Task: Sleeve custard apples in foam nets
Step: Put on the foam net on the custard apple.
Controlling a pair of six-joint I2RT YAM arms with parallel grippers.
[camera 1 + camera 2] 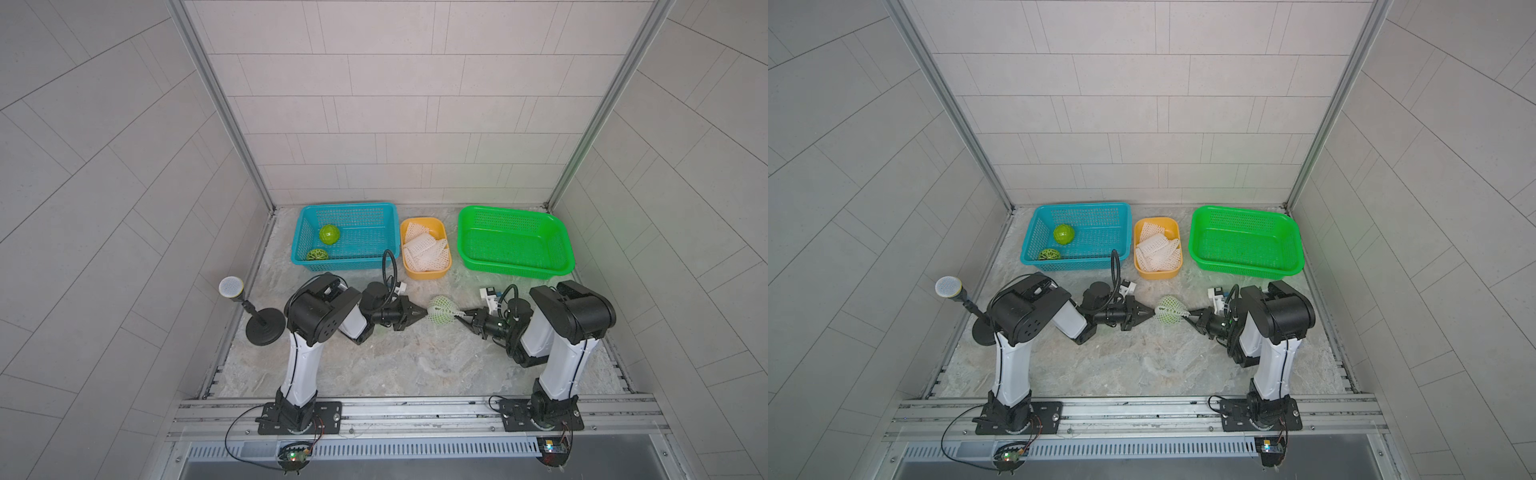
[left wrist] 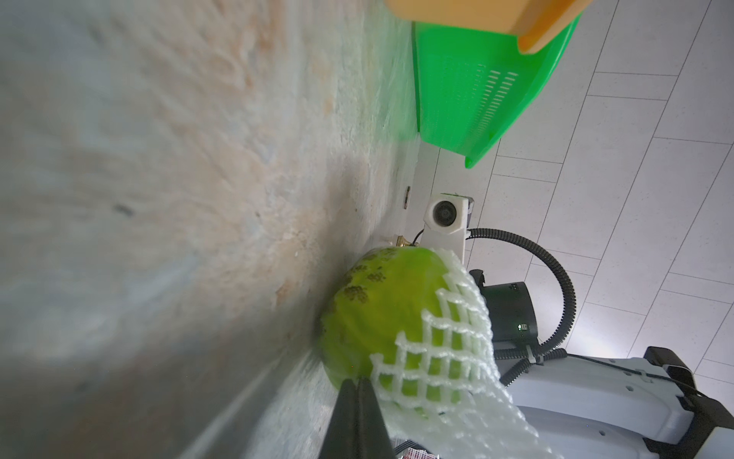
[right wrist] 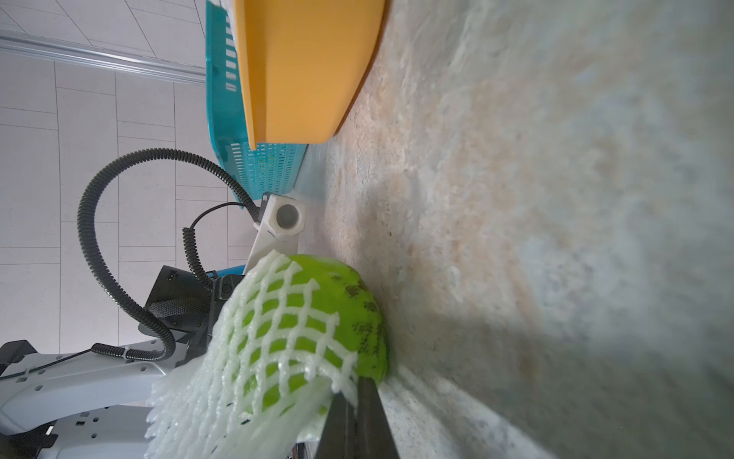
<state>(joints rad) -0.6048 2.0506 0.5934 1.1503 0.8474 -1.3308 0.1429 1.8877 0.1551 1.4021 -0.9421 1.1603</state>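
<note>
1. The bumpy green custard apple (image 1: pixel 444 321) sat on the mottled grey desk (image 1: pixel 415 365), directly between your two hands, with neither arm clearly nearer.
2. The white foam mesh net (image 1: pixel 441 306) was draped over its upper side only. The part nearest the desk showed bare in both wrist views.
3. Your right hand (image 3: pixel 357 391) had its fingers together, clamped on the net's rim at the fruit's right flank.
4. Your left hand (image 2: pixel 357 383) was likewise closed at the left flank. It probably pinched the rim, though that contact was hard to see.
5. The net's mouth lay stretched left to right, so I judged the next pull needed to go down and under the fruit.
</note>
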